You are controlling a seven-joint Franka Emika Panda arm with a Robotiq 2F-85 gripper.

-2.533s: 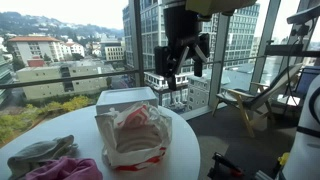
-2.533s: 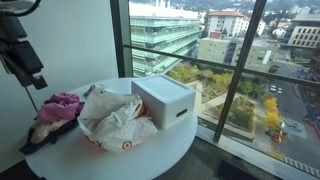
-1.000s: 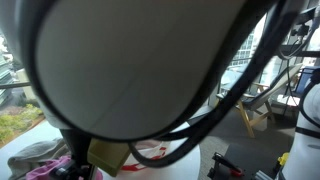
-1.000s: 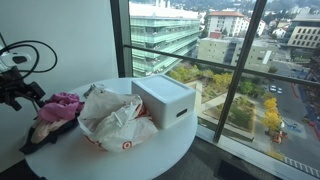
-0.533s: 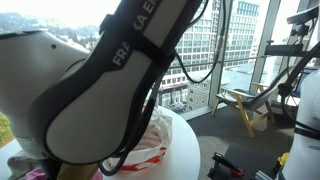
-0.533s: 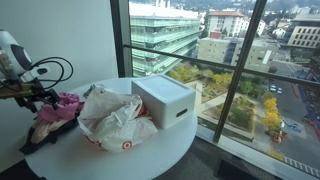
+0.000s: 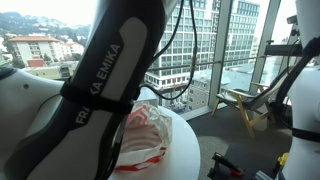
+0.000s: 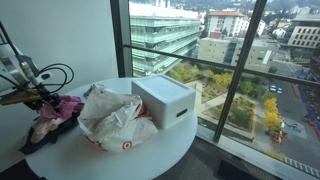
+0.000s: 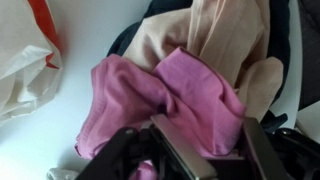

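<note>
The tool [image 9: 212,142] is down on the pink cloth [image 9: 170,95], its two fingers [image 9: 185,150] astride a fold of it; whether they pinch it or stand apart I cannot tell. The cloth lies on a beige garment [image 9: 215,35] near the edge of the round counter [image 8: 150,158], just beside a crumpled white plastic bag [image 8: 115,120], and past the bag stands a white box [image 8: 165,100]

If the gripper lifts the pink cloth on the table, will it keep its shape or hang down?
The pink cloth lies in soft folds, so it will probably hang limp and feel light. It touches a beige cloth in one heap, so that may drag along.
</note>
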